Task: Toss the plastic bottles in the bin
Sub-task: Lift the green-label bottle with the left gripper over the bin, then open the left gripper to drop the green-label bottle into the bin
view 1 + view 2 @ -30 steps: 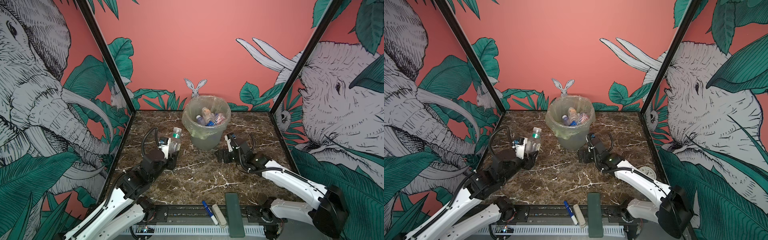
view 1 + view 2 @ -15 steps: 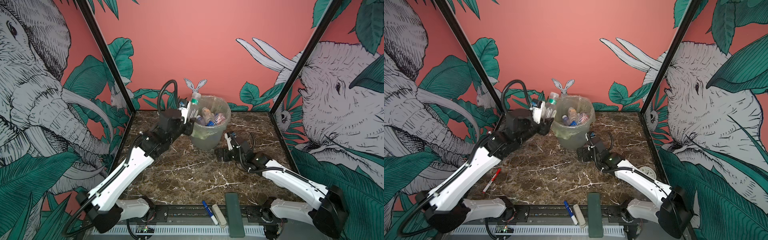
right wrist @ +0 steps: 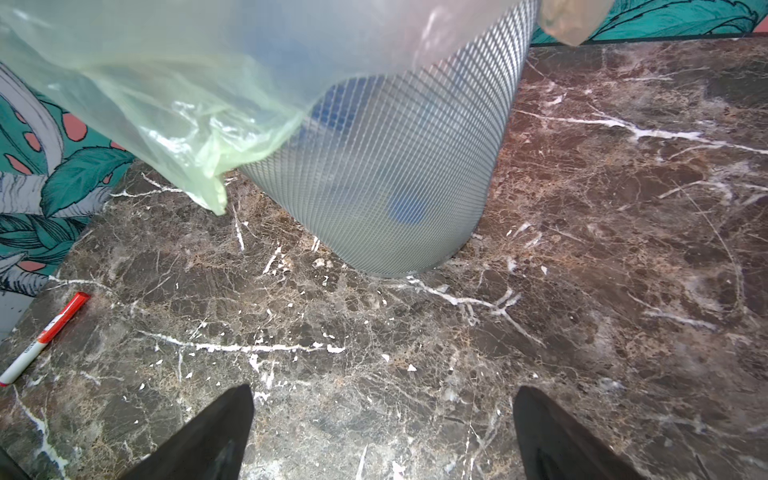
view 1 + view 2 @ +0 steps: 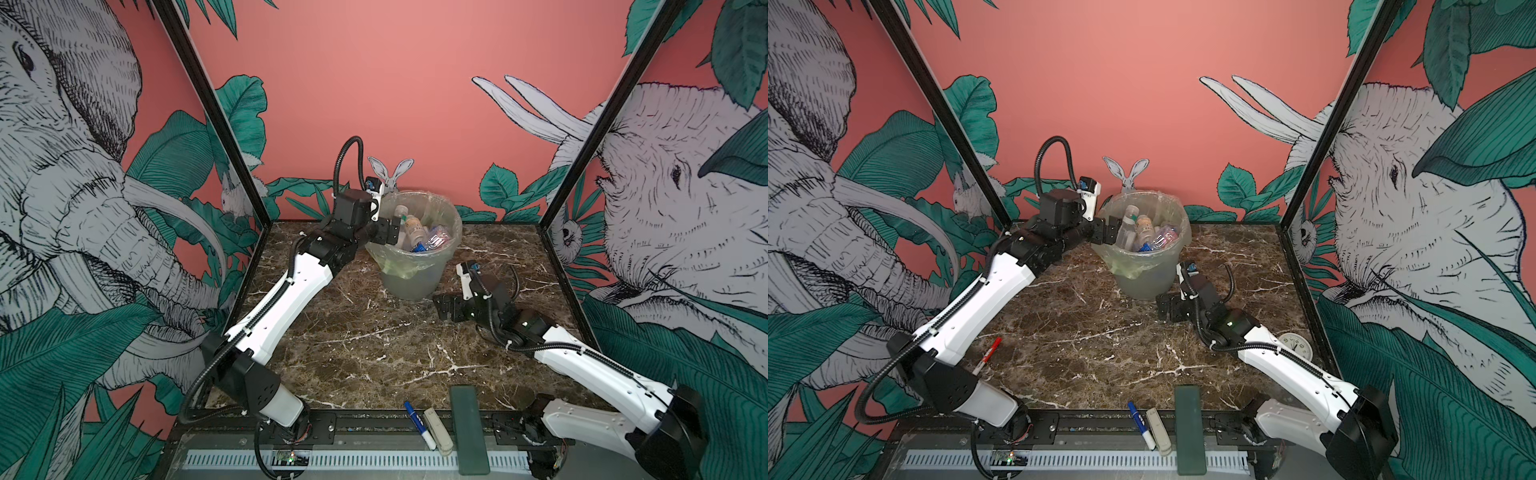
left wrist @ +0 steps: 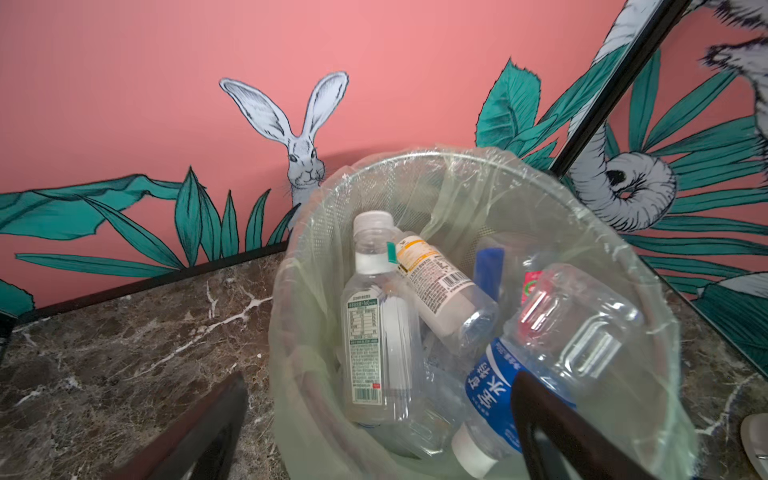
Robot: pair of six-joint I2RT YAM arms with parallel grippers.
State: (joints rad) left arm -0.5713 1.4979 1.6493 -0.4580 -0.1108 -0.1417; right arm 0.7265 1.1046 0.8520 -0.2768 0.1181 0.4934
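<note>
The bin [image 4: 415, 278] [image 4: 1146, 282], a translucent grey pail lined with a pale green bag, stands at the back middle of the marble table. Several plastic bottles lie inside it. A clear bottle with a white cap and green-white label [image 5: 376, 332] [image 4: 400, 220] [image 4: 1128, 226] leans just past my left gripper [image 4: 386, 230] [image 4: 1106, 230] [image 5: 378, 380]. That gripper hangs open at the bin's left rim, holding nothing. A blue-labelled bottle [image 5: 494, 395] lies beside it. My right gripper [image 4: 446, 309] [image 4: 1167, 309] [image 3: 382, 432] stands open and empty, low over the table by the bin's base [image 3: 395, 166].
A red marker [image 4: 988, 353] [image 3: 41, 336] lies on the table's left side. At the front edge lie a blue-and-white marker [image 4: 417, 424], a pale stick [image 4: 436, 430] and a flat dark green bar [image 4: 469, 428]. A small clock [image 4: 1295, 345] sits at the right.
My left arm lifted the white-capped bottle from the table's left side to the bin, then opened; the bottle now sits in the bin. The right arm has shifted slightly.
</note>
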